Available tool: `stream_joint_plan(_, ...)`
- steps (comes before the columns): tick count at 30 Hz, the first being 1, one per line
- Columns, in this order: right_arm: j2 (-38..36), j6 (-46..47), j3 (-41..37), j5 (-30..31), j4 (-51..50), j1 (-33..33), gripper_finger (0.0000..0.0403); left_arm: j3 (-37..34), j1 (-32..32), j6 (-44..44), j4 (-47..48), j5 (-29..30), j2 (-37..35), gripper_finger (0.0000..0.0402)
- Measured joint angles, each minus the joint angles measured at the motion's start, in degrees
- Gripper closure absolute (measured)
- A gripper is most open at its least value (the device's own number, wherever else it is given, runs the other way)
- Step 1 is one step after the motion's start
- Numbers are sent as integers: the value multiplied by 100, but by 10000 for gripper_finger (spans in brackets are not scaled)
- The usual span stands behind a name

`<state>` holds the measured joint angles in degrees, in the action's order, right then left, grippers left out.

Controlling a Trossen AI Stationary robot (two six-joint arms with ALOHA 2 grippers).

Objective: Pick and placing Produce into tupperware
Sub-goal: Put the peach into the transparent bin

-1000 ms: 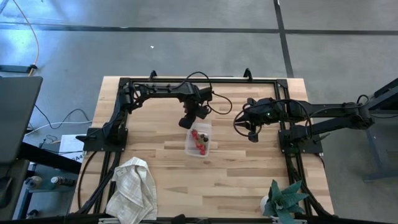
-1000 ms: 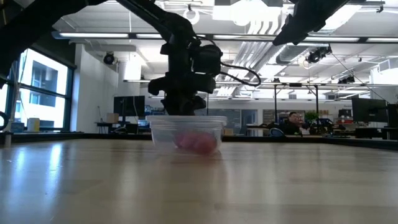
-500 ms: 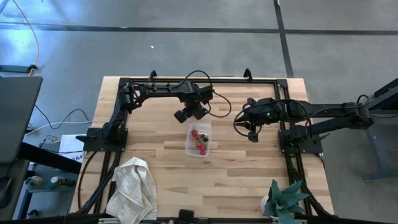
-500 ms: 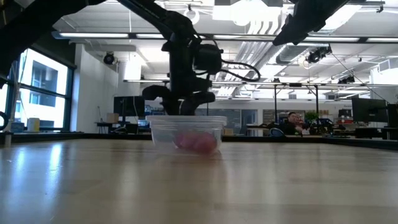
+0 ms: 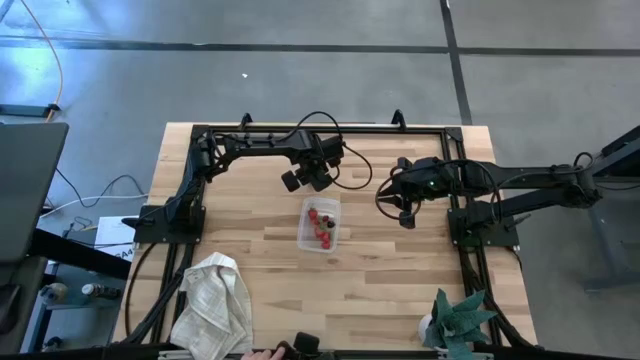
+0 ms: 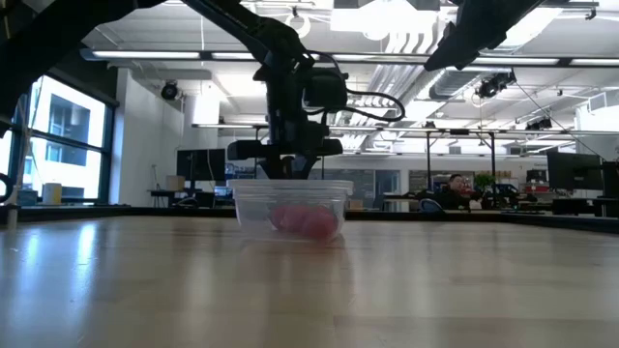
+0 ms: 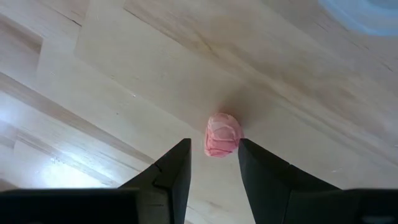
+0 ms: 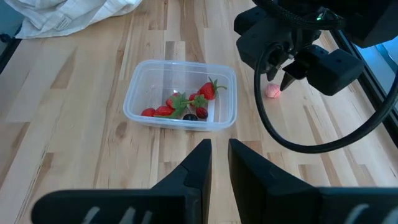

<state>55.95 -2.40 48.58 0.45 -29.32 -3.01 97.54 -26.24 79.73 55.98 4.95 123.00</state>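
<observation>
The clear tupperware (image 5: 320, 226) stands mid-table with several red pieces of produce (image 8: 186, 107) in it. One pink piece (image 7: 222, 135) lies on the bare wood just past the container's far end. My left gripper (image 7: 214, 152) points straight down over it, open, one finger on either side and above it, not touching. In the right wrist view that piece (image 8: 272, 91) lies under the left fingers (image 8: 288, 79). My right gripper (image 8: 219, 149) hangs above the table to the right of the tupperware, with a narrow gap between its fingers and nothing in it.
A white towel (image 5: 212, 300) lies at the near left and a teal plant (image 5: 458, 318) at the near right corner. Black frame rails (image 5: 330, 128) run along the far edge and both sides. A person's hand (image 5: 262, 353) shows at the near edge.
My left gripper has rolled about its downward-pointing line while moving a little farther from the tupperware, toward the table's far edge. Its body now sticks out toward the table's left instead of toward the near edge.
</observation>
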Motion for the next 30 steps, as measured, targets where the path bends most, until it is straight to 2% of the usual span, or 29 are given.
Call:
stream_joint_plan(9, 2, 0, 0, 0, 0, -1, 356, -4, -42, 199, 178, 11, 167, 277)
stream_joint_plan(15, 2, -5, 0, 0, -2, -1, 356, 5, -37, 304, -106, 52, 215, 277)
stream_joint_plan(30, 2, -6, 0, 0, 0, 0, 356, 2, -37, 498, -154, -61, 284, 277)
